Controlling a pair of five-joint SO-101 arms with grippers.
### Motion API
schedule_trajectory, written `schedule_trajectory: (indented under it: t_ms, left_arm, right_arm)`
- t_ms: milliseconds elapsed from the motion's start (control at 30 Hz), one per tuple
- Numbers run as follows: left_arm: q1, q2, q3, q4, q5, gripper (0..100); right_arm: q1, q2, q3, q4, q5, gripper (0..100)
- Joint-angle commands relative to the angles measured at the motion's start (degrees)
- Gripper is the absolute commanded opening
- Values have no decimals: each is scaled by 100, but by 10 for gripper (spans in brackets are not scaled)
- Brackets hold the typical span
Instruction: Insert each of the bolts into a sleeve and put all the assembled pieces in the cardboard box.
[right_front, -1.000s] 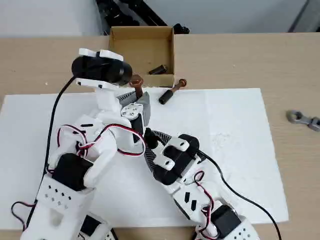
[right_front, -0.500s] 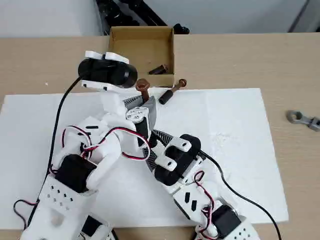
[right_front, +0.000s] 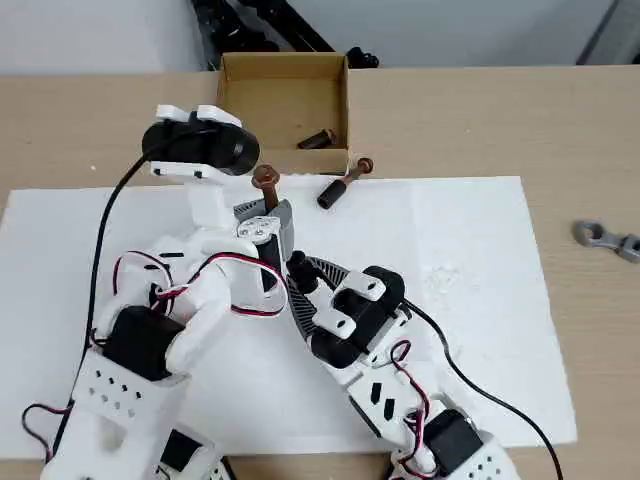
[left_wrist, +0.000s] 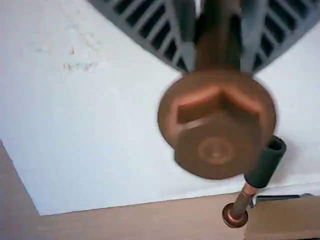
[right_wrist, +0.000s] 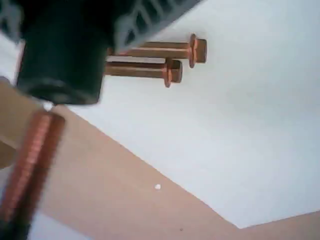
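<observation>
The left gripper (right_front: 272, 207) clamps a copper flanged hex bolt (left_wrist: 216, 125) above the white sheet (right_front: 470, 260), near the open cardboard box (right_front: 270, 105), while the right gripper (right_front: 297, 271) grips a black cylindrical sleeve (right_wrist: 60, 55) just beside it.

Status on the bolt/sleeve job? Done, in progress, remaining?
Done: one assembled piece in the cardboard box. In hand: left hand grips a bolt, right hand a sleeve, apparently not joined. Left: box the second assembled piece lying beside it; two loose bolts wait.
</observation>
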Motion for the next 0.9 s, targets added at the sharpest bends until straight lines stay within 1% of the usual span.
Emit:
schedule_trajectory:
  t_ms: [0,300,467,633,867]
  left_arm:
    - [44,-176,-57,0,97,6]
    - [475,-176,-75,0,105,6]
    - [448,-264,-92,88,105,6]
    - [457,-1064,-101,193,79,6]
    - [448,-1029,-136,246,26,6]
  right_arm:
    - [84,4,-360,-163,-62,2]
    - [92,4,-360,-163,-62,2]
    - [92,4,-360,-163,-62,2]
    - [92,4,-352,-145,-62,2]
    - [101,4,-352,-136,-62,2]
